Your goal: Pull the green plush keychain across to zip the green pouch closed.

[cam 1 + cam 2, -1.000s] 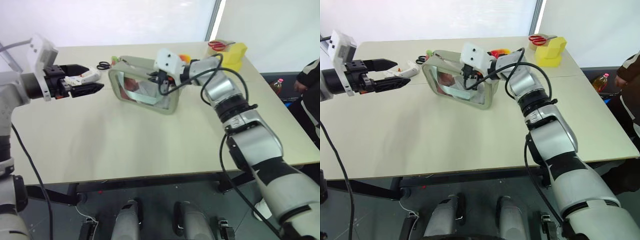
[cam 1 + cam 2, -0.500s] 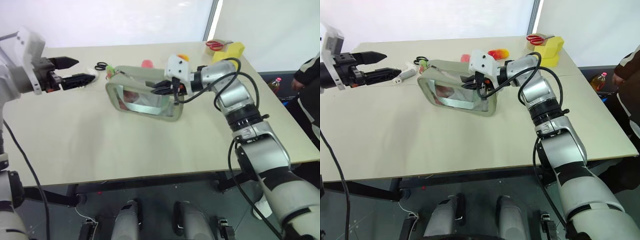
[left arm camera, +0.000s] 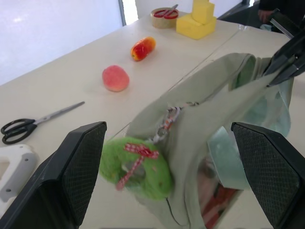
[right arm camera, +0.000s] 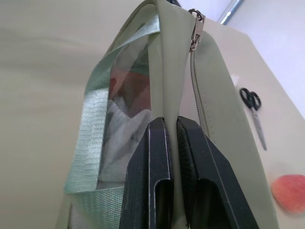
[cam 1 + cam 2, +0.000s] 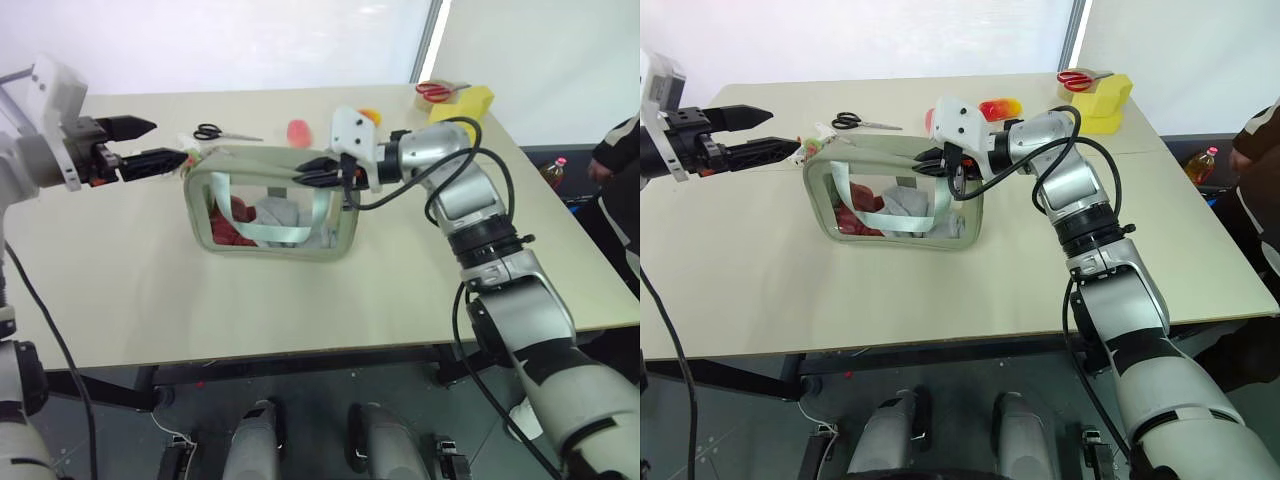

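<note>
Your right claw (image 4: 172, 157) is pinched shut on the top edge of the green pouch (image 5: 270, 215), which has swung round since a second ago and now faces you. Left claw (image 3: 167, 171) gapes wide, green plush keychain (image 3: 136, 166) just beyond its fingertips, untouched.

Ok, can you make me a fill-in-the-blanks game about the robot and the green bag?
1. The right gripper is pinching the top edge of the green ____.
2. The green plush keychain hangs just beyond the open fingertips of the ____ gripper.
3. The black scissors lie on the ____.
4. The red scissors rest on top of a roll of ____.

Missing words: pouch; left; table; tape
</note>
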`<state>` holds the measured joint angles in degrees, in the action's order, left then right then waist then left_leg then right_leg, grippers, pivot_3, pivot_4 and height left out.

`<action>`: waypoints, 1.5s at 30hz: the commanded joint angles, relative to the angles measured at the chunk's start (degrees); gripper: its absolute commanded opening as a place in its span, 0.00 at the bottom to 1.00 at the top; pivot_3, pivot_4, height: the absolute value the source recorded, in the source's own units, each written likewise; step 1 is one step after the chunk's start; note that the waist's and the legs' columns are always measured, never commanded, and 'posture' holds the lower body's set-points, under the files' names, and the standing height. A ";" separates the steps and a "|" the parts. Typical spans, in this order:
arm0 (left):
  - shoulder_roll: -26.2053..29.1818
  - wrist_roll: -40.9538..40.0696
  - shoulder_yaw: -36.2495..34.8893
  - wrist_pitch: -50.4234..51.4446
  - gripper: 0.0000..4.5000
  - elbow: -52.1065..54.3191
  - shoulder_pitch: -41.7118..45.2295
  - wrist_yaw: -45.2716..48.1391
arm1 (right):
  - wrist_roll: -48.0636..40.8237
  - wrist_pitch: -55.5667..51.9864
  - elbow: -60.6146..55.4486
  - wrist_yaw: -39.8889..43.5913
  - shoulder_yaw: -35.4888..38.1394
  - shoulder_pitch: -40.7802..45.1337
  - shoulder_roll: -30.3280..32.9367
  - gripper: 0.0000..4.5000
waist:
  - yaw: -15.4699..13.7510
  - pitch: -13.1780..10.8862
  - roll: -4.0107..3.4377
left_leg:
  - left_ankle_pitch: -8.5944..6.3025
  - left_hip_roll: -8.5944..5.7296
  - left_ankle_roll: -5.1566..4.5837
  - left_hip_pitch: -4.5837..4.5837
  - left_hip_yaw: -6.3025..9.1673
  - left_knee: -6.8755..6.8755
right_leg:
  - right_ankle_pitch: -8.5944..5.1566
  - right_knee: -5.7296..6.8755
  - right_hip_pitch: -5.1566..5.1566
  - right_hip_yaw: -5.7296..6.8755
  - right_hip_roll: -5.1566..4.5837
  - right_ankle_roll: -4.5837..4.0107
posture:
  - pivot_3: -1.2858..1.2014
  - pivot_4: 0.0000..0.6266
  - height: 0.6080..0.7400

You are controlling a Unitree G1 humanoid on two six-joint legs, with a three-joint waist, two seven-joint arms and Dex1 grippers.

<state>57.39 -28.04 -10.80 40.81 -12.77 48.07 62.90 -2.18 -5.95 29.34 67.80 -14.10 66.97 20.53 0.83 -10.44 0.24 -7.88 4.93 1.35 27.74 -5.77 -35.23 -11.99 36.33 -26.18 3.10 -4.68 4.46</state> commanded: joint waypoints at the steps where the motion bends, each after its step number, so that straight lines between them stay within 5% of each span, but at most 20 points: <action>1: 1.46 -0.08 -1.23 -0.56 1.00 1.55 0.73 0.04 | -0.56 -0.44 0.40 -1.56 1.89 2.61 -0.02 0.01 | -0.01 0.00 0.00 | 0.00 0.00 0.00 0.00 0.00 0.00 | 0.00 0.00 0.00 0.00 0.00 0.00 | 0.52 0.24 1.00; 23: 0.73 0.42 -0.50 -1.61 1.00 1.91 0.83 -0.17 | 0.93 11.47 7.74 1.84 0.37 5.48 -0.17 0.01 | 0.09 0.00 0.00 | 0.01 0.00 0.00 0.01 0.00 0.01 | 0.03 0.00 -0.01 0.00 0.01 0.05 | 0.52 0.24 1.00; 30: 0.80 0.36 -0.32 -1.44 1.00 2.30 0.53 0.01 | 1.12 5.40 4.76 2.45 -0.34 2.66 0.28 0.01 | -0.01 0.00 0.00 | 0.01 0.00 0.00 -0.01 0.00 0.00 | 0.02 0.00 0.02 0.00 0.00 0.05 | 0.52 0.24 1.00; 33: 0.85 0.54 -0.19 -1.54 1.00 1.83 0.77 0.18 | -0.96 -0.78 0.33 4.53 0.08 0.79 0.99 0.24 | -0.06 0.00 0.00 | 0.01 0.00 0.00 -0.04 0.00 -0.01 | 0.02 0.02 0.06 0.00 0.00 0.04 | 0.52 0.24 1.00; 38: 1.61 1.12 -0.18 -1.93 1.00 0.58 1.06 0.76 | -4.95 -11.74 -11.62 5.72 2.78 -0.85 5.23 0.79 | -0.16 0.00 0.00 | 0.01 0.00 0.01 -0.07 0.00 -0.04 | 0.01 0.01 0.11 0.00 -0.01 0.01 | 0.52 0.24 1.00; 45: 3.30 1.91 -0.98 -2.44 1.00 -0.69 0.20 1.26 | -9.37 -21.14 -23.43 7.19 5.78 -5.38 14.62 0.79 | -0.15 0.02 0.04 | -0.06 0.00 0.11 -0.12 0.01 -0.01 | -0.02 -0.03 0.13 0.00 -0.01 -0.02 | 0.52 0.24 1.00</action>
<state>59.61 -26.17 -10.37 39.39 -14.00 47.78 63.82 -10.05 -26.01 8.46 74.88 -9.12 62.21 34.75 0.68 -10.42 0.27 -7.95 4.94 1.47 27.59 -5.76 -35.24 -12.01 36.29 -26.02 3.09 -4.69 4.44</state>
